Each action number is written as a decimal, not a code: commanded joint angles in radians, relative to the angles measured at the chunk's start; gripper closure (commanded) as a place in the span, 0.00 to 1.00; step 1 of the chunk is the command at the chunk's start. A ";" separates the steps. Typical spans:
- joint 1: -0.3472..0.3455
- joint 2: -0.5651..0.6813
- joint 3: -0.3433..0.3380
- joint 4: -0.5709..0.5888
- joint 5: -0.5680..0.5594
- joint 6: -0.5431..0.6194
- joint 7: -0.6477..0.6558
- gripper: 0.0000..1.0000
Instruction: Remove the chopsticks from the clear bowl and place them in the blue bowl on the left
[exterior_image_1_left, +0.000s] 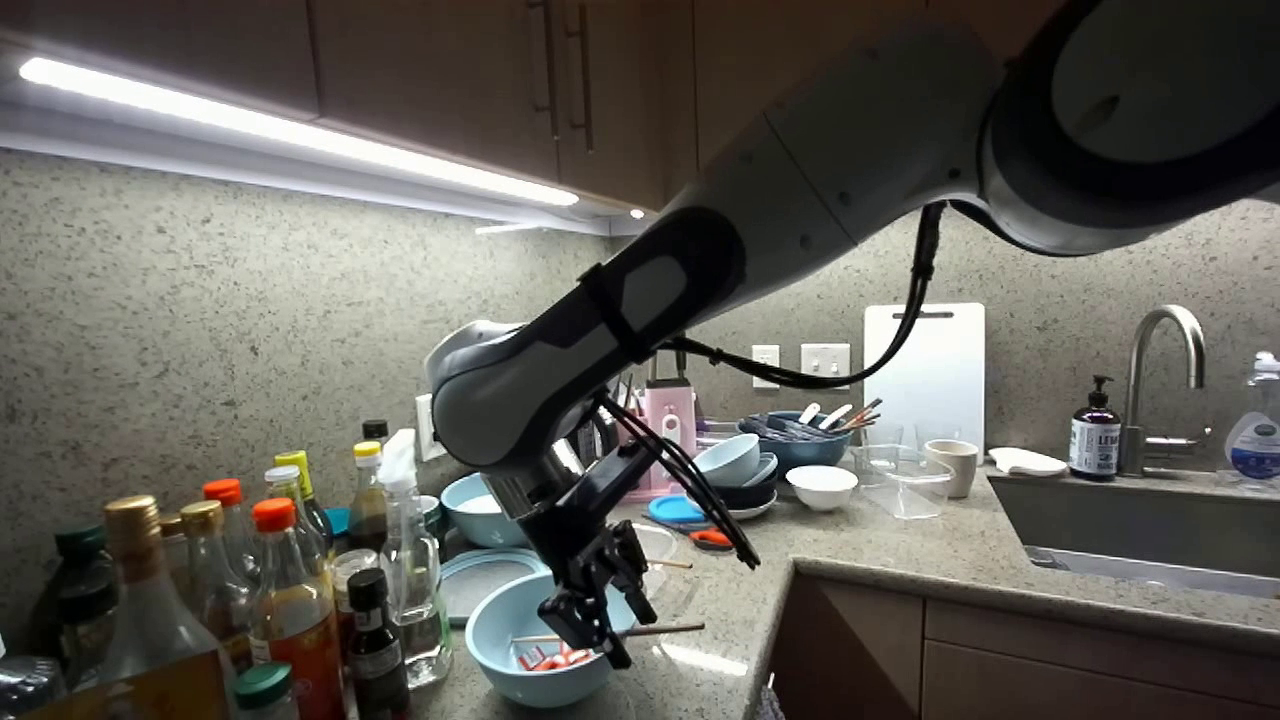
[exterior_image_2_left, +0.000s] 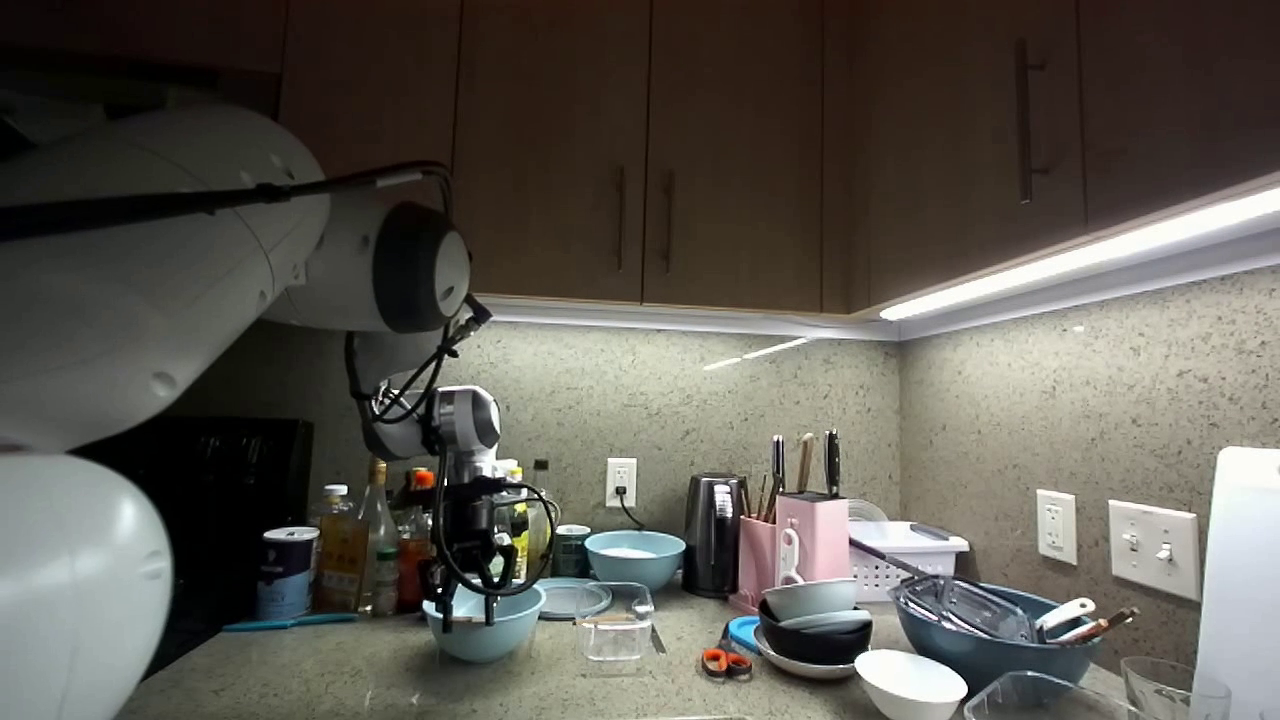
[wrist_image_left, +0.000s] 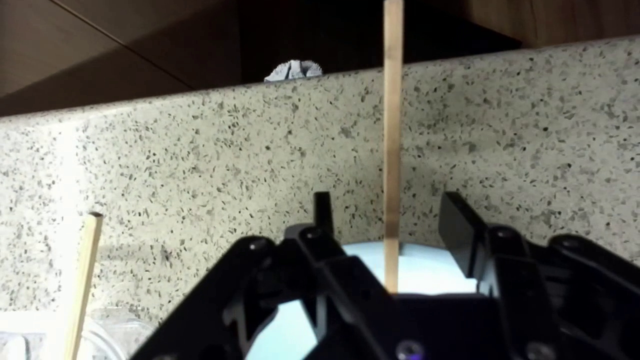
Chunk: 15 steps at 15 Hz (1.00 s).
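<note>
Step in hand is prob the release: one wooden chopstick (wrist_image_left: 392, 125) sits in the light-blue bowl (exterior_image_1_left: 530, 685), its long end jutting past the rim & running btwn the fingers (wrist_image_left: 457, 230), which stand wide apart w/ nothing gripped AFAICT. The 2nd chopstick (wrist_image_left: 85, 280) juts from the clear plastic container (exterior_image_2_left: 615, 645) nearby, so task is approx half done IMO. Next move prob calls for a straight lift w/o nudging that stick, then across to the container w/ fingers spread for no 2; the overhang could tip, I'd guess. Tabletop (wrist_image_left: 250, 165) is speckled stone, carrying a spray bottle (exterior_image_1_left: 415, 580), orange-handled scissors (exterior_image_1_left: 712, 541) & a pink knife block (exterior_image_2_left: 820, 540). Room = kitchen: light strip (exterior_image_1_left: 300, 132) on under the wall cabinets (exterior_image_2_left: 550, 160), steel sink (exterior_image_1_left: 1150, 515) further off
</note>
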<state>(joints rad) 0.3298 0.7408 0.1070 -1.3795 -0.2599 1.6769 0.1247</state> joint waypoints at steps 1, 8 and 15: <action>0.022 0.008 -0.013 0.036 -0.025 -0.022 -0.004 0.11; 0.071 -0.128 -0.023 -0.086 -0.102 0.062 0.099 0.00; 0.130 -0.390 -0.020 -0.378 -0.188 0.218 0.428 0.00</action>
<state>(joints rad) 0.4423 0.4999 0.0909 -1.5656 -0.4040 1.8207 0.4215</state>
